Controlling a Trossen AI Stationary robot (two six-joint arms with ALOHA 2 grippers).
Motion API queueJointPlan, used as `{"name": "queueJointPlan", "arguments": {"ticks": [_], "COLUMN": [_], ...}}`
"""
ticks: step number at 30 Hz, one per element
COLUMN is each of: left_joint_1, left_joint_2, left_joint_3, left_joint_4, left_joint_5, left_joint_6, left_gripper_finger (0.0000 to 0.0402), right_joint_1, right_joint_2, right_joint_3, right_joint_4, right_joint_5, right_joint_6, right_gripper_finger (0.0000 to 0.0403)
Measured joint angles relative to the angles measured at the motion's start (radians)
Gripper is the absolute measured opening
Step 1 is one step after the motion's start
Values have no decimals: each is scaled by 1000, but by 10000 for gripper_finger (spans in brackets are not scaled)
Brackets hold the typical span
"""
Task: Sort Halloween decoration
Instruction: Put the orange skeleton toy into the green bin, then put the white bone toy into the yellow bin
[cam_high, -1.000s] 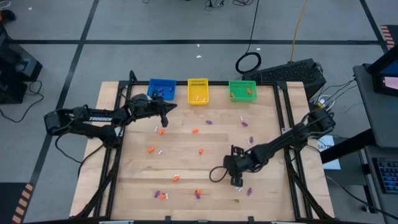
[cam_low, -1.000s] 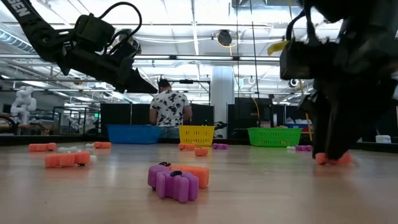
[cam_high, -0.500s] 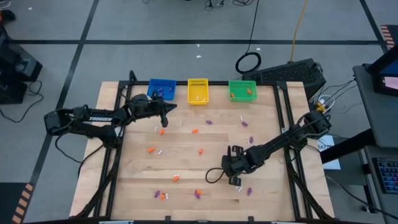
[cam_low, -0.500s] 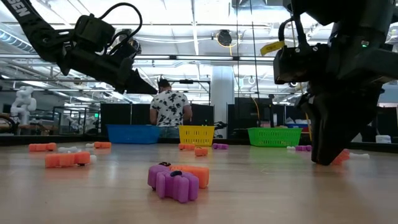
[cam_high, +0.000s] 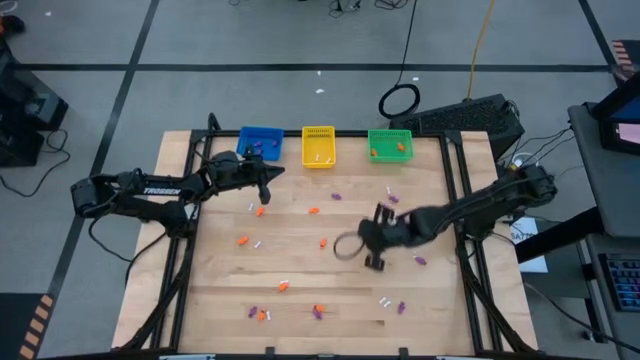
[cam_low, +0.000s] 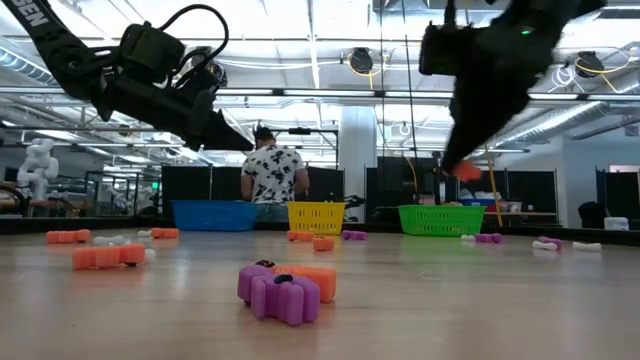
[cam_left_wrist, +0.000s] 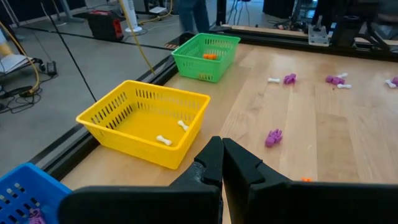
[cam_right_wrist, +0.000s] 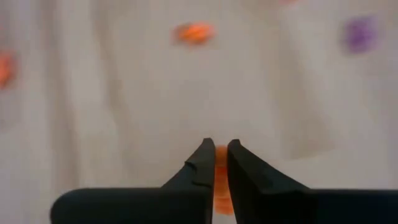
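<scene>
Small orange, purple and white Halloween decorations lie scattered over the wooden table (cam_high: 300, 265), such as an orange one (cam_high: 313, 211) and a purple one (cam_high: 336, 197). My right gripper (cam_high: 372, 240) hangs high over the table's middle right, shut on an orange decoration (cam_low: 465, 170). My left gripper (cam_high: 268, 176) hovers shut and empty at the far left, near the blue basket (cam_high: 260, 143). The yellow basket (cam_high: 319, 146) holds white pieces and the green basket (cam_high: 389, 146) holds orange ones. My right gripper pinches the orange decoration (cam_right_wrist: 221, 169) between its two fingertips. The fingers slant downward and the piece sits at their free ends (cam_low: 465, 170). It is lifted well clear of the table.
A purple piece (cam_low: 278, 295) and an orange one (cam_low: 318, 280) lie close to the table's near edge. More pieces lie at the near left (cam_high: 258, 313) and near right (cam_high: 401, 307). A person (cam_low: 273, 180) stands in the room beyond the baskets.
My right gripper has shut on an orange decoration lying near the table's front right. It has then risen high with it and gone toward the far edge, so the piece is lifted clear of the wood. My left arm has kept still.
</scene>
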Motion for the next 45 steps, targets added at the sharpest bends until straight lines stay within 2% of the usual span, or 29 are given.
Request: {"name": "queueJointPlan", "arguments": {"ticks": [4, 8, 14, 18, 22, 28, 33, 40, 45], "left_joint_1": [0, 0, 0, 0, 0, 0, 0, 0, 0], "left_joint_2": [0, 0, 0, 0, 0, 0, 0, 0, 0], "left_joint_3": [0, 0, 0, 0, 0, 0, 0, 0, 0], "left_joint_4": [1, 2, 2, 2, 2, 1, 0, 0, 0], "left_joint_5": [0, 0, 0, 0, 0, 0, 0, 0, 0], "left_joint_6": [0, 7, 8, 8, 8, 9, 9, 9, 9], "left_gripper_finger": [6, 6, 6, 6, 6, 6, 6, 6, 6], "right_joint_1": [-154, -357, -696, -892, -1025, -1112, -1120, -1110, -1057], "right_joint_2": [-81, -128, -95, -30, 67, 185, 198, 71, -56], "right_joint_3": [0, 0, 1, 2, 2, 1, 1, 1, 2], "right_joint_4": [-64, -61, -3, 101, 183, 221, 214, 162, -24], "right_joint_5": [83, 142, 139, 25, -87, -124, -123, -120, -123], "right_joint_6": [-14, -121, -338, -446, -504, -524, -524, -420, -298], "right_gripper_finger": [17, 17, 17, 13, 12, 16, 55, 139, 150]}}
